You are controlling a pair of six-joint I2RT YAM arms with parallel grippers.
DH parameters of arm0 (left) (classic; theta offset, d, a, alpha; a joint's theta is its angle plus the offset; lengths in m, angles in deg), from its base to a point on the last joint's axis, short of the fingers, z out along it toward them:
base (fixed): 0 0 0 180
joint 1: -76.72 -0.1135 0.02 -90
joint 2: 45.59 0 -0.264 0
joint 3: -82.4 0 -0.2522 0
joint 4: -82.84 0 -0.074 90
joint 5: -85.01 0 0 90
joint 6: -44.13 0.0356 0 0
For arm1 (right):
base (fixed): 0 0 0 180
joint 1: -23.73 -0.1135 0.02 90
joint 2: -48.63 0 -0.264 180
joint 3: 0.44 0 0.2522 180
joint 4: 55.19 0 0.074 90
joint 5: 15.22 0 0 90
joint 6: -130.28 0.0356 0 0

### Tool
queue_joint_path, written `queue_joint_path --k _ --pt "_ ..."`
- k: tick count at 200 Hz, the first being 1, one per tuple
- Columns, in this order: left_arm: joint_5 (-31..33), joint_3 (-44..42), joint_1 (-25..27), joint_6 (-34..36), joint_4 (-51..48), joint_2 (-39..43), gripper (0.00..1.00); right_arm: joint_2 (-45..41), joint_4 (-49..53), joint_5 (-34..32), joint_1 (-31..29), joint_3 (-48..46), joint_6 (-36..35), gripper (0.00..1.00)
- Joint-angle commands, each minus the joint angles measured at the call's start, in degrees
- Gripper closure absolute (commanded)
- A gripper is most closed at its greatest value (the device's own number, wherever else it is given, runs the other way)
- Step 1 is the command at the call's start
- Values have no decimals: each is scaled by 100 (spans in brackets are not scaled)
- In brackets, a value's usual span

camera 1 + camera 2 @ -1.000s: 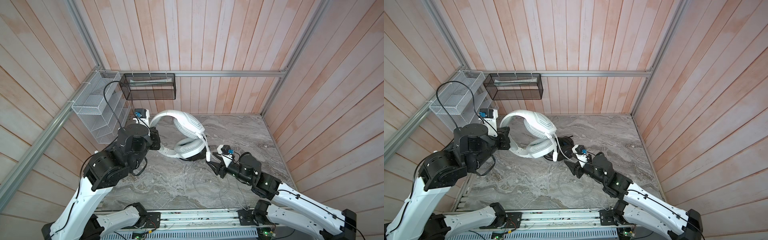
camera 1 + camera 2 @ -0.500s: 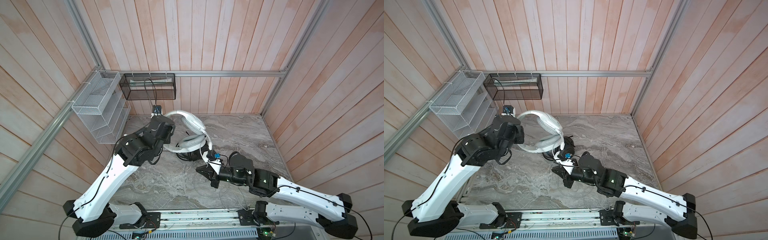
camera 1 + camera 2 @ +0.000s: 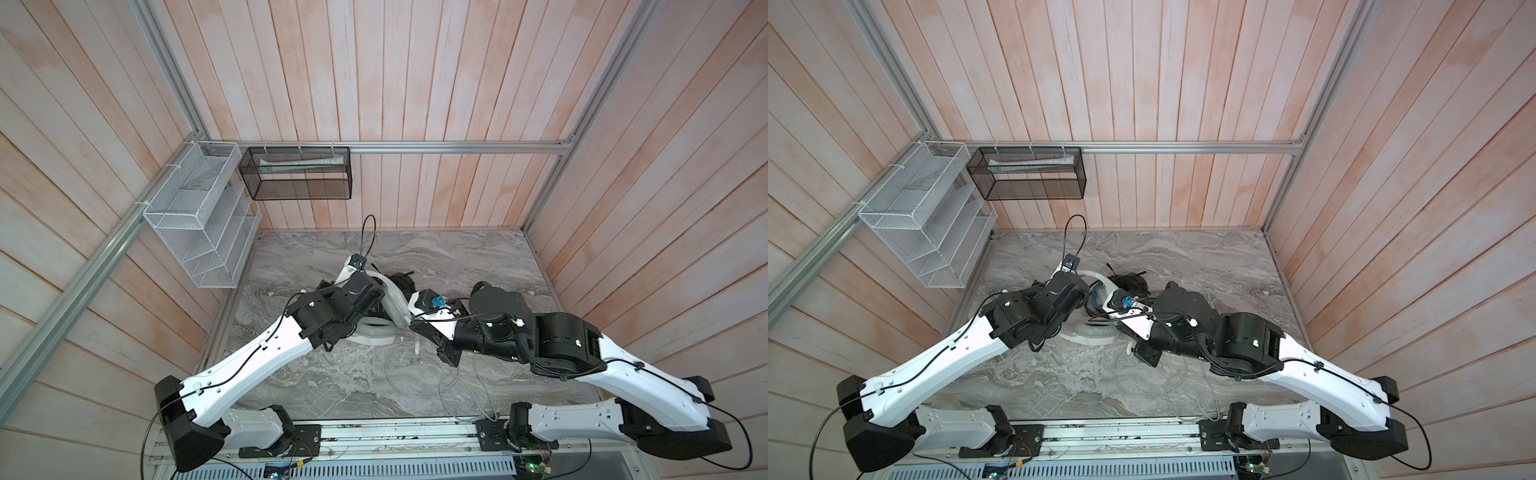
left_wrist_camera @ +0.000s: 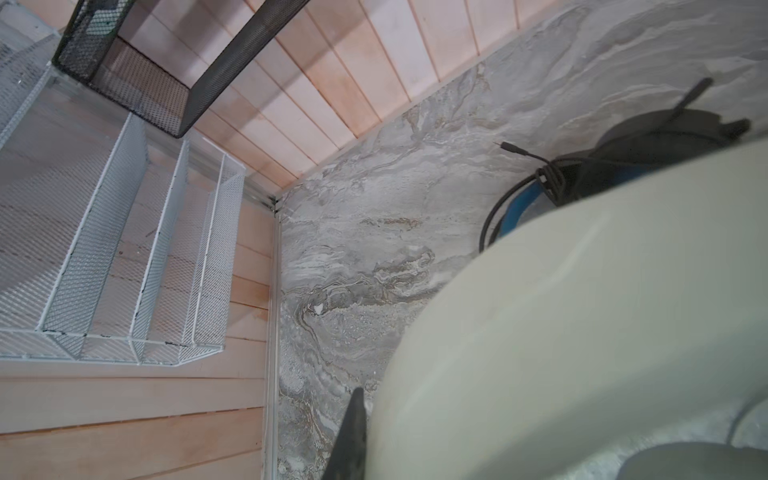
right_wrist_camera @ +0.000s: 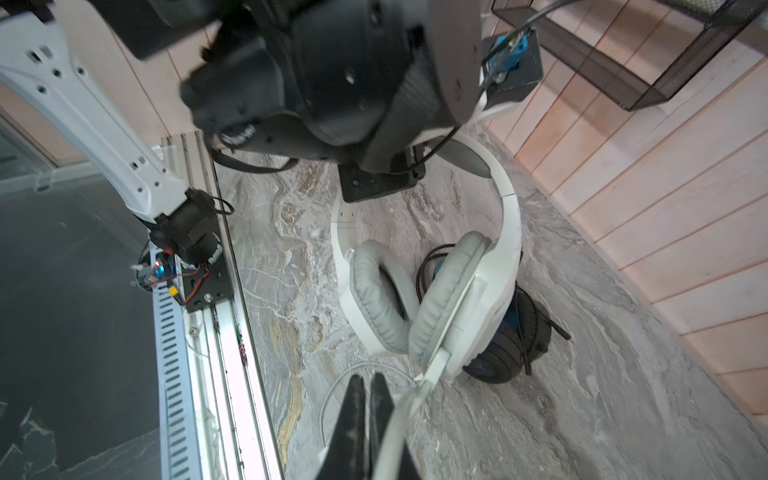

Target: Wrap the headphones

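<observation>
Now white headset (image 5: 379, 299) lowered; right end effector (image 5: 368, 380) closed.

Tabletop (image 3: 457, 257) grey veined marble; white headset (image 5: 509, 216), grey cushions (image 5: 374, 299); black headset (image 5: 507, 349), blue inside; black mesh basket (image 3: 299, 191).

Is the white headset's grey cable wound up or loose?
Loose: the thin grey cable lies in open loops on the marble tabletop beside the white-grey over-ear headset.

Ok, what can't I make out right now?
- Left jaws' grip: white headset fills the left wrist view; wrist covers them in both top views.
- Black headset: mostly behind the white one, right wrist view.
- Grey cable pinched by shut right jaws? Cut off by the frame edge.
</observation>
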Motion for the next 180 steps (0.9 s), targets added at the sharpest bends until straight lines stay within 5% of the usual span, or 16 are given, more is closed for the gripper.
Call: queue_joint_path --k 1,63,125,180 --pt "55 -309 450 678 941 546 100 159 135 -205 93 138 -341 100" --pt "-860 -879 1006 750 759 1167 100 189 -466 -617 453 11 -558 100" --pt "-1165 -1096 1141 623 440 1417 100 -61 -995 -1555 462 -636 -708 73" --pt "-1622 -842 1141 543 369 1558 100 -44 -1344 -1599 480 -1022 -733 84"
